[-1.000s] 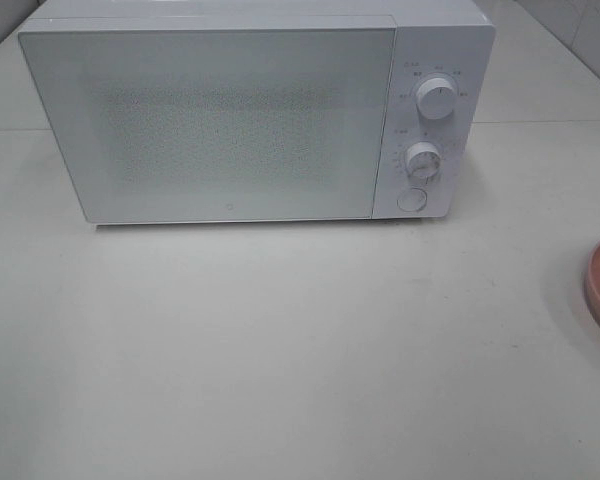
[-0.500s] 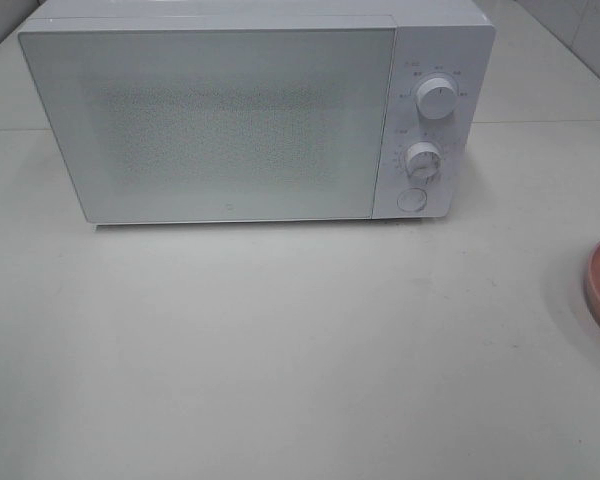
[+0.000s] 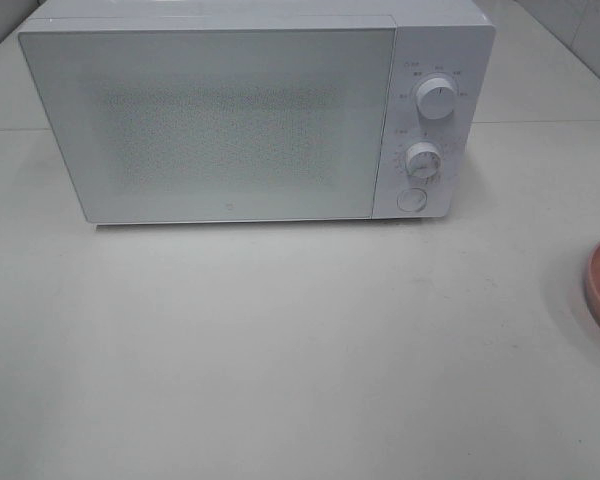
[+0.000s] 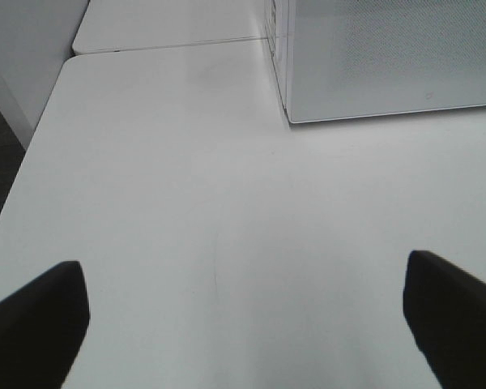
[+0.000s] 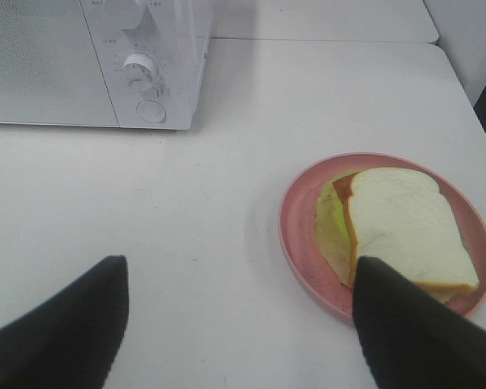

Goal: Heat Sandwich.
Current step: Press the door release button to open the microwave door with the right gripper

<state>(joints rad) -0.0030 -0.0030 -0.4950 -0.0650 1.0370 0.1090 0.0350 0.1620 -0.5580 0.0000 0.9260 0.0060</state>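
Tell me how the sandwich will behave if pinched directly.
Probably soft: the sandwich is white sliced bread, so a pinch would likely squash it. Its slices look offset, with green filling showing, so it may slide apart. Lifting the pink plate by its rim seems safer.

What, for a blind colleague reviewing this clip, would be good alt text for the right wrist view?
A white-bread sandwich with green-yellow filling lies on a round pink plate on a white table. Beyond it stands a white microwave, door shut, with two dials and a button. The right claw, open and empty, frames the foreground with dark fingers.
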